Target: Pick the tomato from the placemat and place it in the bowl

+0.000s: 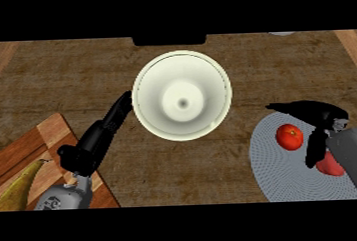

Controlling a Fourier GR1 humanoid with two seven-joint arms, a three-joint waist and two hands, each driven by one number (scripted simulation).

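This looks like a home kitchen, set for handling food. A brown wood-grain bench (76, 81) fills the view. In its middle stands a cream bowl (167, 118). At the near right a round grey woven placemat (287, 181) carries a red tomato (290, 137). At the near left a chequered wooden chopping board (27, 153) carries a yellow-green fruit (18, 190).
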